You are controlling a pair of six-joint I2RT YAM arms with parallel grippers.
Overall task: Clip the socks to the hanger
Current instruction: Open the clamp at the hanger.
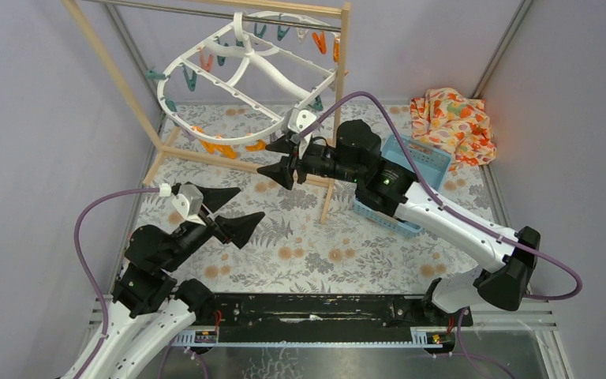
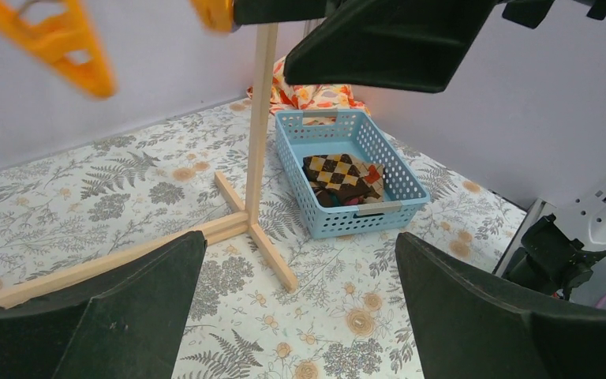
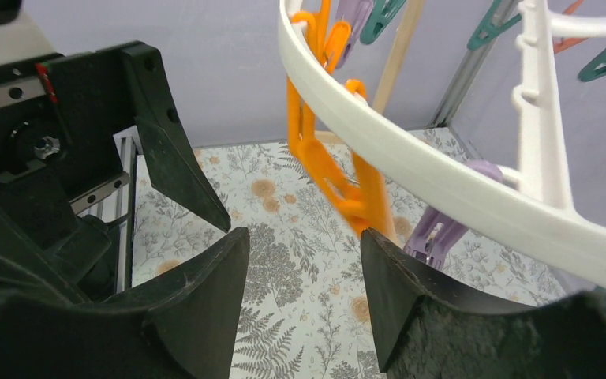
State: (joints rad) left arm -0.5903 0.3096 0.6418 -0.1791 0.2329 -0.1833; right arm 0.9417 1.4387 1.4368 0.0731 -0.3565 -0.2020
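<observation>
The white oval hanger (image 1: 237, 79) hangs from the wooden rack, with teal, orange and purple pegs dangling from it. My right gripper (image 1: 280, 159) is open just below its near rim (image 3: 442, 181), with nothing between the fingers. An orange peg (image 3: 339, 174) hangs just beyond the tip of the right-hand finger, and a purple peg (image 3: 434, 233) hangs behind it. The dark brown checked sock (image 2: 333, 172) lies in the blue basket (image 2: 316, 225), on top of other socks. My left gripper (image 1: 237, 212) is wide open and empty above the table, left of the rack's foot.
The wooden rack's post (image 2: 259, 118) and floor bar (image 2: 102, 264) stand between my left gripper and the basket. An orange floral cloth (image 1: 451, 126) lies at the back right. The right arm reaches over the basket (image 1: 434, 162).
</observation>
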